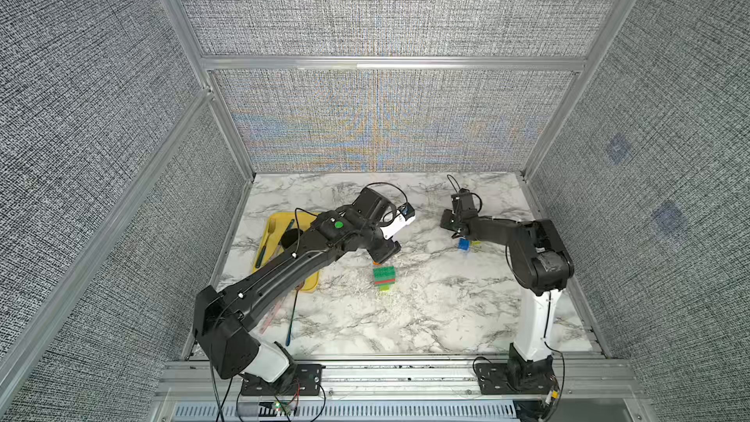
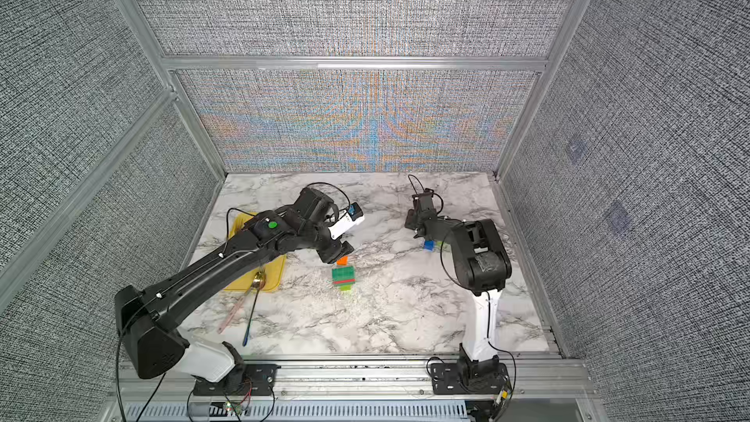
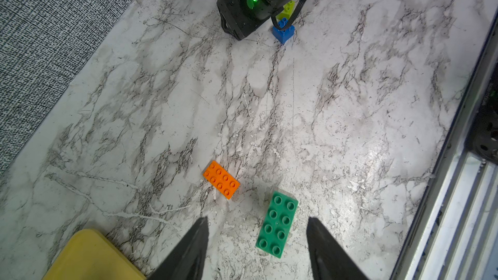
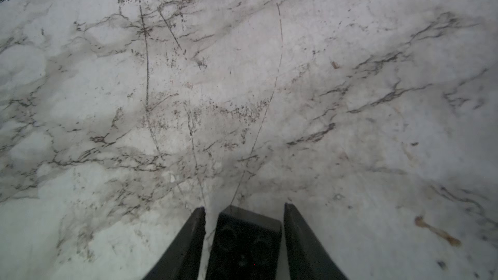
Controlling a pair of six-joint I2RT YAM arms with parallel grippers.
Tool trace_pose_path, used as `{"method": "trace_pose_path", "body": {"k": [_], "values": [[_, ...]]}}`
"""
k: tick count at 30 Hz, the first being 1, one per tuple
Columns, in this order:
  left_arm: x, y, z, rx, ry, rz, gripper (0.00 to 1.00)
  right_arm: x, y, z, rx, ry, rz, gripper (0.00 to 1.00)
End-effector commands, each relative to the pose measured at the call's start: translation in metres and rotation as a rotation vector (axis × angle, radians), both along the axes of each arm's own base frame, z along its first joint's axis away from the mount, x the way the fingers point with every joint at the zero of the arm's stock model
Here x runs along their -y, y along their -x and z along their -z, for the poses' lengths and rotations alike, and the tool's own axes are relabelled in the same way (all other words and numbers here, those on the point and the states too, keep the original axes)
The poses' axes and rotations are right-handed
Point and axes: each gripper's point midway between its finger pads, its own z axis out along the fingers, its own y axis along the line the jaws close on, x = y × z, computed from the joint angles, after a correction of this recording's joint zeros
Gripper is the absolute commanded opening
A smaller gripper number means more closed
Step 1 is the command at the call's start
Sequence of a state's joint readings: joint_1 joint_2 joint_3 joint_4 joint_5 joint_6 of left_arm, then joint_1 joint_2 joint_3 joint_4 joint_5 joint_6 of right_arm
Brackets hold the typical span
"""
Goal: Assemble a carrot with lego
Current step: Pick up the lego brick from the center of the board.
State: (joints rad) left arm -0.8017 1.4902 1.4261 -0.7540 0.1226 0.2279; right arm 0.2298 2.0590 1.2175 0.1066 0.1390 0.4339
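Observation:
The part-built carrot (image 1: pixel 384 278) (image 2: pixel 343 276) stands mid-table: dark green, red and dark green bricks on a lime one, with its studded green top (image 3: pixel 277 227) facing my left wrist camera. An orange brick (image 3: pixel 221 179) (image 2: pixel 342 260) lies loose just behind it. My left gripper (image 3: pixel 256 223) (image 1: pixel 385 253) hovers open above both and holds nothing. At the back right, my right gripper (image 4: pixel 244 208) (image 1: pixel 457 233) stands low over a black brick (image 4: pixel 244 241). Its jaws are close on both sides, with a thin strip of table showing on each. A blue brick (image 1: pixel 463 244) (image 3: pixel 283 32) and a lime brick (image 3: pixel 287 9) sit beside it.
A yellow tray (image 1: pixel 312 282) (image 3: pixel 91 257) at the left holds a fork and a black cup (image 1: pixel 290 237), partly under my left arm. A blue-handled utensil (image 1: pixel 290 318) and a pink stick (image 1: pixel 272 314) lie in front of the tray. Grey walls enclose the table.

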Motion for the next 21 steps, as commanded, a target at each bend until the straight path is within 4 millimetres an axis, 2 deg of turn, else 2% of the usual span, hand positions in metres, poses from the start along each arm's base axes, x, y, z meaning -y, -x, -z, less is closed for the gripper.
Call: {"method": "trace_pose_path", "body": {"k": [1,7,12,14,18,21], "values": [[0.001,-0.001,-0.007,0.016,0.024,-0.007,0.62,0.001,0.012,0.015,-0.065,0.014,0.005,0.45],[-0.001,-0.004,-0.009,0.025,0.026,-0.028,0.62,-0.003,0.014,0.010,-0.063,0.023,-0.011,0.38],[-0.008,-0.010,-0.012,0.040,0.021,-0.091,0.62,-0.005,0.018,-0.015,-0.017,0.030,-0.053,0.30],[-0.013,-0.011,-0.013,0.044,0.021,-0.116,0.62,-0.012,0.023,-0.028,0.011,0.017,-0.108,0.29],[-0.028,-0.017,-0.014,0.048,0.026,-0.185,0.62,-0.048,0.044,-0.049,0.038,-0.024,-0.292,0.28],[-0.040,-0.021,-0.014,0.051,0.035,-0.234,0.62,-0.083,0.073,-0.046,0.010,0.001,-0.412,0.28]]}}
